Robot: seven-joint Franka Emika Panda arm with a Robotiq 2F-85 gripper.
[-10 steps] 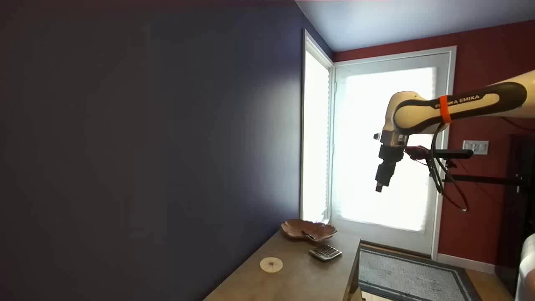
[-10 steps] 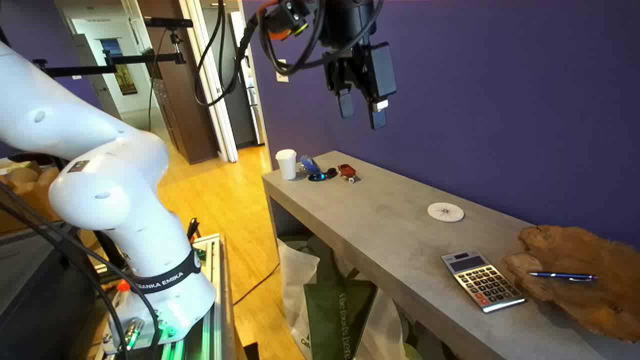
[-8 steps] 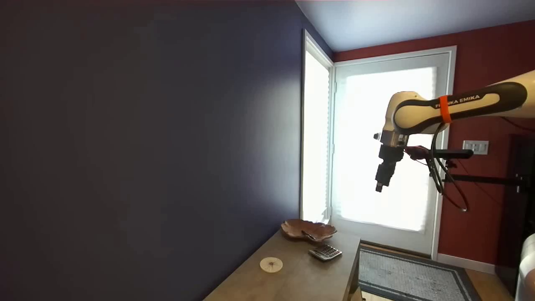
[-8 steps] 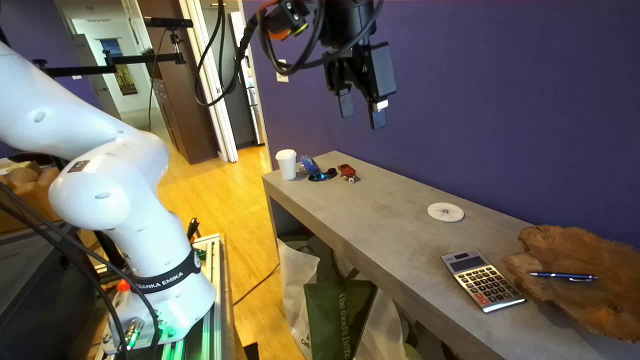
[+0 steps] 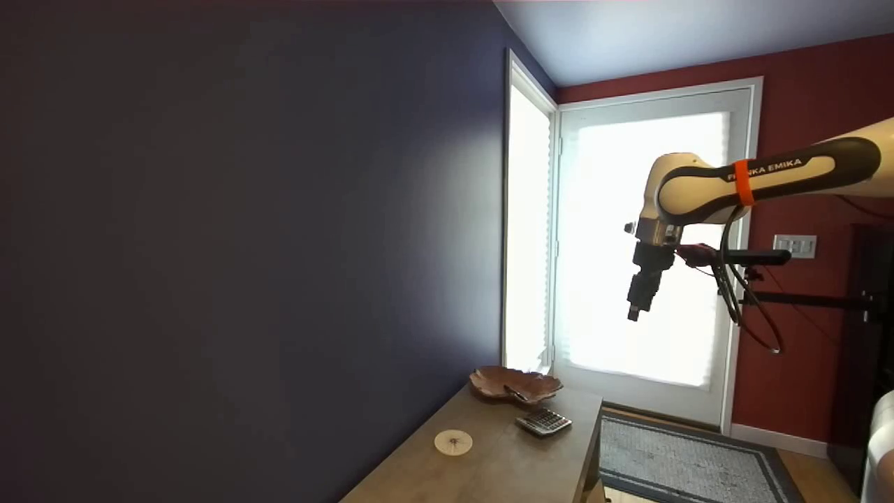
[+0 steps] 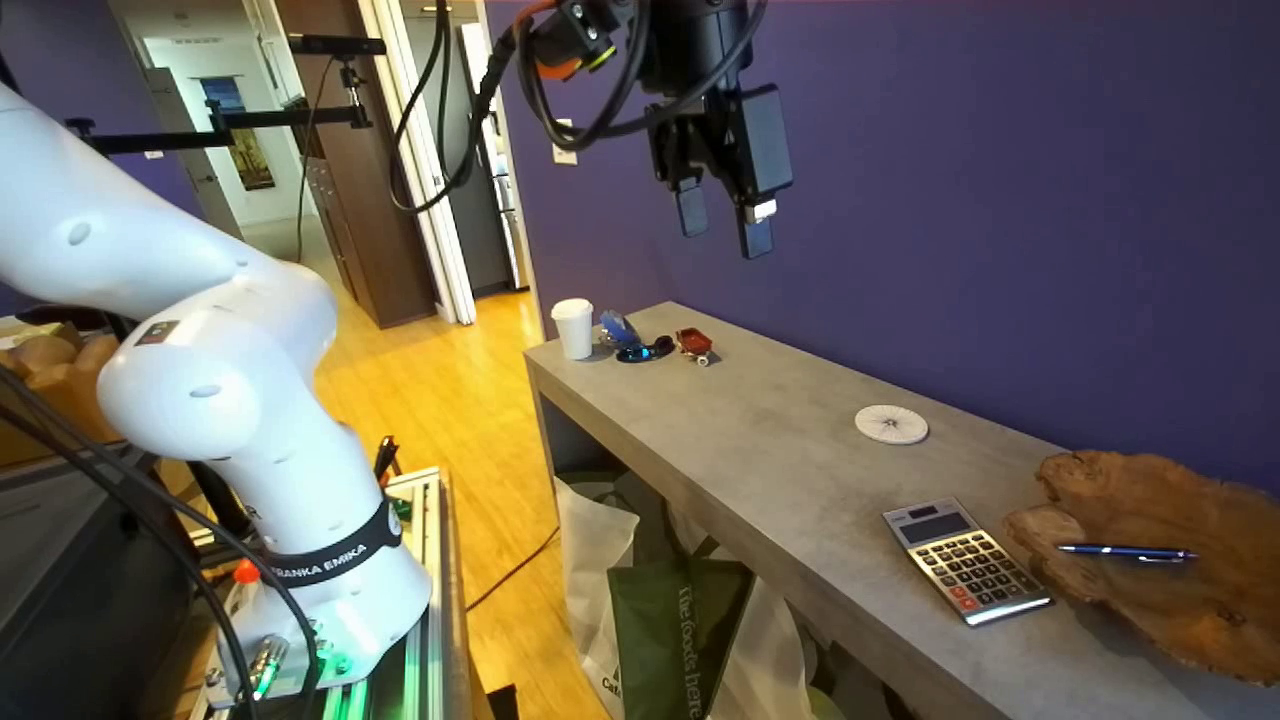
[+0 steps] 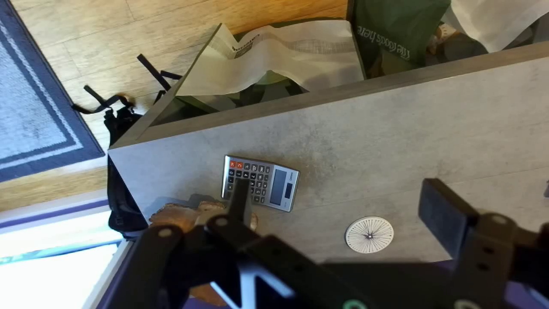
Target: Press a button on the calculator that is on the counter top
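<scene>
On counter top [image 7: 364, 146], calculator [image 7: 266, 183] roughly lengthwise, screen end [image 7: 281, 187] toward disc [image 7: 369, 234], jaws apart

The gripper [image 6: 724, 225] is black and angular, with flat, dark finger pads [image 6: 757, 240]; in the wrist view, round, pale screw heads [image 7: 221, 221] are noted on it. Above the gripper, the rounded, pale arm shell [image 5: 688, 192] carries black trim [image 5: 865, 161], FRANKA EMIKA lettering [image 5: 786, 166] and an overlapping orange band [image 5: 743, 183]. Black cables [image 6: 487, 95] loop beside the gripper. Well below it, a black collar [image 6: 340, 550] reads RANKA EMIKA, its start hidden.
</scene>
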